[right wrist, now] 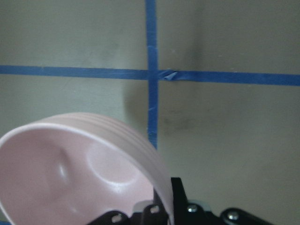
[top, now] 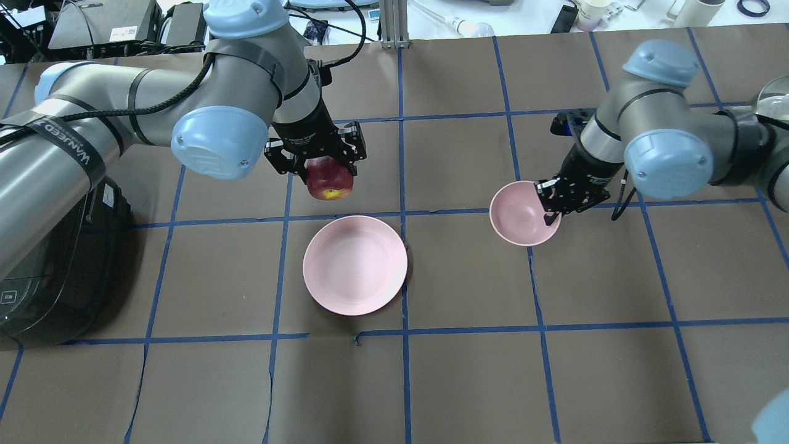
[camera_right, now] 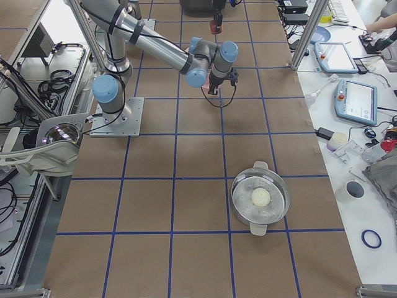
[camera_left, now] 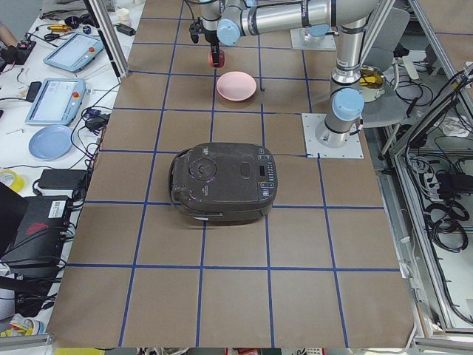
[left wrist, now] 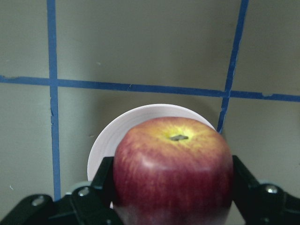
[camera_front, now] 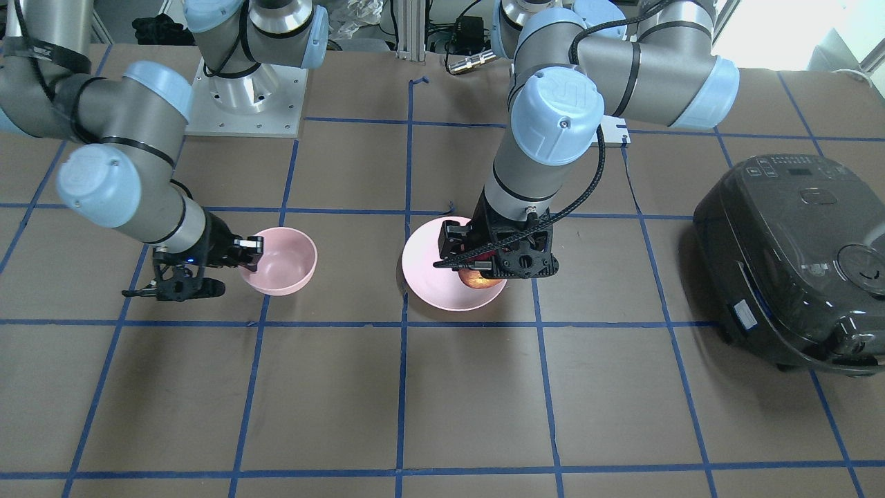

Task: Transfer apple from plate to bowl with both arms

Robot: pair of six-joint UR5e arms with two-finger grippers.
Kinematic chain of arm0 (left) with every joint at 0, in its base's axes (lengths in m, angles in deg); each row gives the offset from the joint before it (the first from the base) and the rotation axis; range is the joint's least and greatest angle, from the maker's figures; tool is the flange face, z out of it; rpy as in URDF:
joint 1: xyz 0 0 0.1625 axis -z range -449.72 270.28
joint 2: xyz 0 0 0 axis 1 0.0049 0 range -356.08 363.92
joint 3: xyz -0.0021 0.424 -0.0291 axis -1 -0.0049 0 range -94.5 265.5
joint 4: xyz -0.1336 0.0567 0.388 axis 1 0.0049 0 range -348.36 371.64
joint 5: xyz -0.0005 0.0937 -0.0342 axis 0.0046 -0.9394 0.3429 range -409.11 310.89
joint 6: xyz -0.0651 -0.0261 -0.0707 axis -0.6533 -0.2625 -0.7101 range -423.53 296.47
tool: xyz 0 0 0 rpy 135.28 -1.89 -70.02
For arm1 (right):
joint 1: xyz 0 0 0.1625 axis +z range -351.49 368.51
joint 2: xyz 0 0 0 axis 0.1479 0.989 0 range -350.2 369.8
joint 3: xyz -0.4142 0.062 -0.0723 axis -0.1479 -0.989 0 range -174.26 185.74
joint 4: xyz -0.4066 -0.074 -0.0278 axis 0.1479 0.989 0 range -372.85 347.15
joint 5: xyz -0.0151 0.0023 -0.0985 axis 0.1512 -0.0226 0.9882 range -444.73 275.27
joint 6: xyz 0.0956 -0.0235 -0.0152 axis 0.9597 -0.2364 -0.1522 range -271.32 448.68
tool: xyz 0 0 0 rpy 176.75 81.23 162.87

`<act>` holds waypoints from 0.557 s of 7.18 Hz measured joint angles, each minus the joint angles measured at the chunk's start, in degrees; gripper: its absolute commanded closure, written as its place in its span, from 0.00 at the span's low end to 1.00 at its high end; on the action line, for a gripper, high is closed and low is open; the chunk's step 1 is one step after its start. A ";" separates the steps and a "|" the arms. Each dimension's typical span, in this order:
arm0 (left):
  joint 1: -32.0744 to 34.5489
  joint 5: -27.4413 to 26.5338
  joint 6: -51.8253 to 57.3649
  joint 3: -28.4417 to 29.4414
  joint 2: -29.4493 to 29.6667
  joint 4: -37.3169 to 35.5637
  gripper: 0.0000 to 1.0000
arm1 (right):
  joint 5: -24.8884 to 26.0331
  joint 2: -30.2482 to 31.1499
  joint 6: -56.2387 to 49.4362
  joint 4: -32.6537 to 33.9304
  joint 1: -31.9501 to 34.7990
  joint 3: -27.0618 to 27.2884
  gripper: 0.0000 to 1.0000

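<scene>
My left gripper (top: 328,174) is shut on the dark red apple (top: 331,182), which has a yellowish patch, and holds it in the air above the wide pink plate (top: 354,265). In the left wrist view the apple (left wrist: 173,168) sits between the black fingers (left wrist: 101,187), with the plate's rim (left wrist: 105,140) below. The front view shows the apple (camera_front: 477,279) under the gripper over the plate (camera_front: 429,273). My right gripper (top: 550,209) is shut on the rim of the small deep pink bowl (top: 519,213). The bowl (right wrist: 70,173) fills the right wrist view's lower left and also shows in the front view (camera_front: 283,263).
A black rice cooker (camera_front: 795,263) stands at the table's end on my left and also shows in the overhead view (top: 49,271). A steel pot with a glass lid (camera_right: 260,198) stands towards my right end. Blue tape lines grid the brown table.
</scene>
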 measured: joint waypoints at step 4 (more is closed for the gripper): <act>2.64 0.73 -7.26 0.40 1.17 -0.32 0.69 | -4.91 -4.48 7.19 3.12 6.92 1.10 0.36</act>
